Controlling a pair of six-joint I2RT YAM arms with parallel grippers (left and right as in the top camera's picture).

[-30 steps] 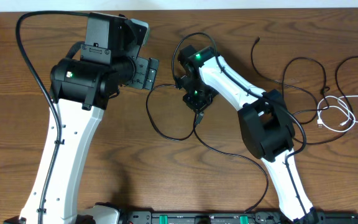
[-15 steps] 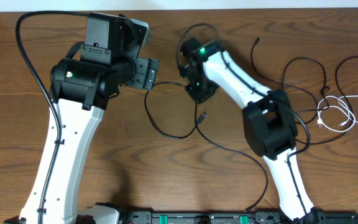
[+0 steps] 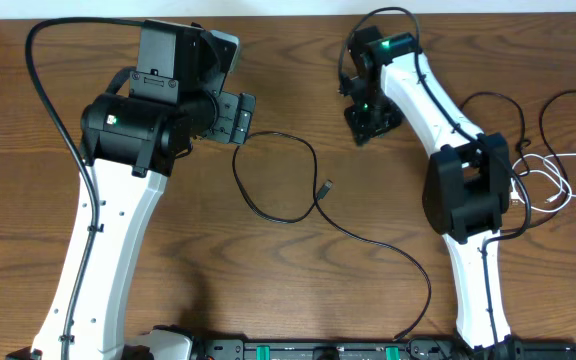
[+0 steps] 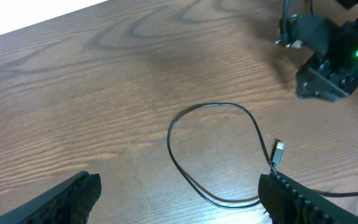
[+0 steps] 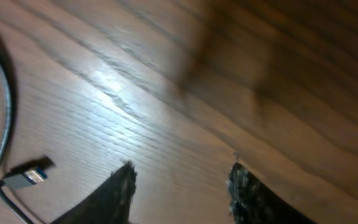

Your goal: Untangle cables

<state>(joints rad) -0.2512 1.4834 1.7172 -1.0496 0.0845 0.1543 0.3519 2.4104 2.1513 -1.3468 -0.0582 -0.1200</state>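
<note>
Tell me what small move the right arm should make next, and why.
Probably swing the right gripper rightward toward the tangle of thin black and white cables. Its fingers are apart and empty over the brown wooden table, and the long black cable with the small plug already lies by itself in an open loop.

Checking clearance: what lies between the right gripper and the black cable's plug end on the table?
Only bare table. The overhead view shows the right gripper standing apart from the black cable's plug end, with nothing between them.
</note>
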